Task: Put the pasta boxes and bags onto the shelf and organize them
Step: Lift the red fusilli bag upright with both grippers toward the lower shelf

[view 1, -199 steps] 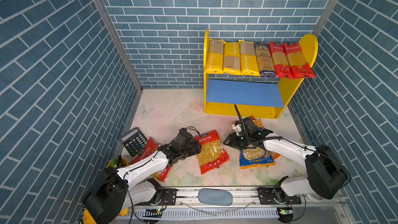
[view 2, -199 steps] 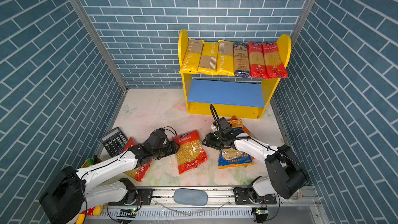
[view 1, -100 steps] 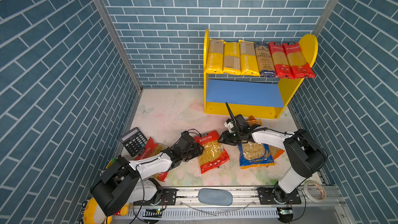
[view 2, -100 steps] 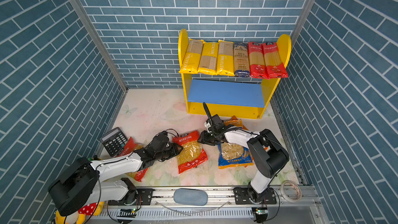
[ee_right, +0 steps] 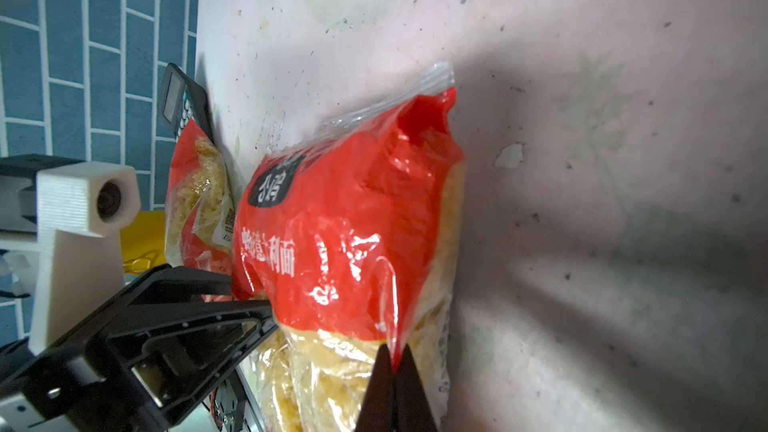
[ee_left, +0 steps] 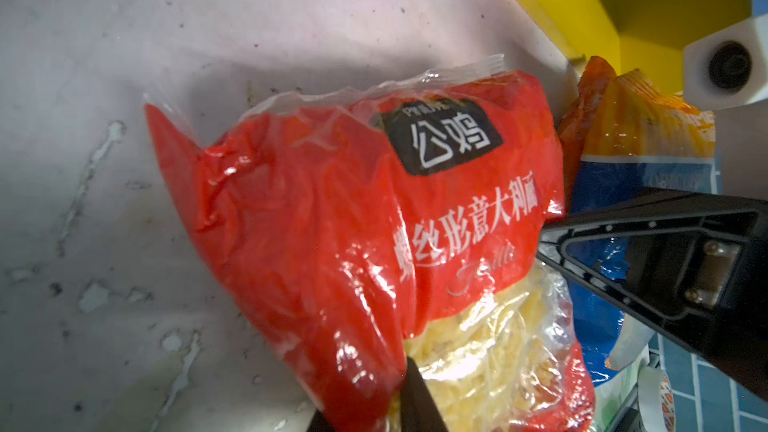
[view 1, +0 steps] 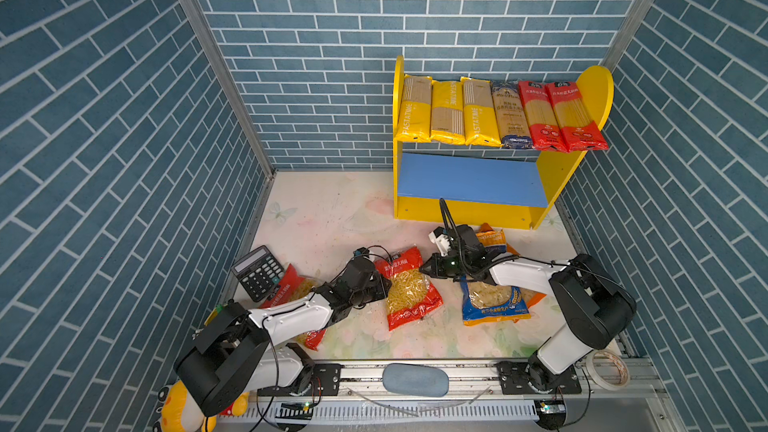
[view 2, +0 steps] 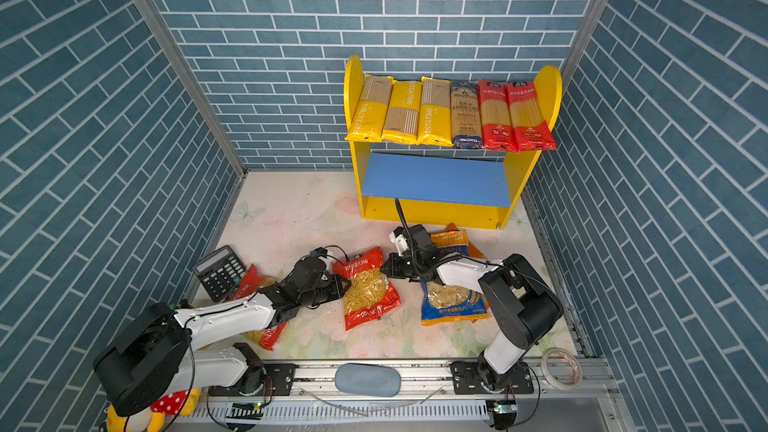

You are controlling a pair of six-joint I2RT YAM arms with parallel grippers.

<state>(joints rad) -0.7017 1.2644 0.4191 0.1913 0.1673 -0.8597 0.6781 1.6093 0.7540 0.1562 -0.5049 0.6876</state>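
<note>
A lab robot test cell dressed as a mock shop corner: blue brick-print wall panels (view 1: 104, 160) joined by bare aluminium posts (view 1: 219, 64), a floral mat (view 1: 332, 209) as floor, a small yellow shelf (view 1: 557, 176) at upper right, and an aluminium rail (view 1: 469, 371) along the bottom edge.

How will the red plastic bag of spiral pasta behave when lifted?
Probably floppy: the red plastic bag of spiral pasta looks creased and bulging. Loose pasta likely sags its middle. Glossy film might slip where the right gripper pinches.
</note>
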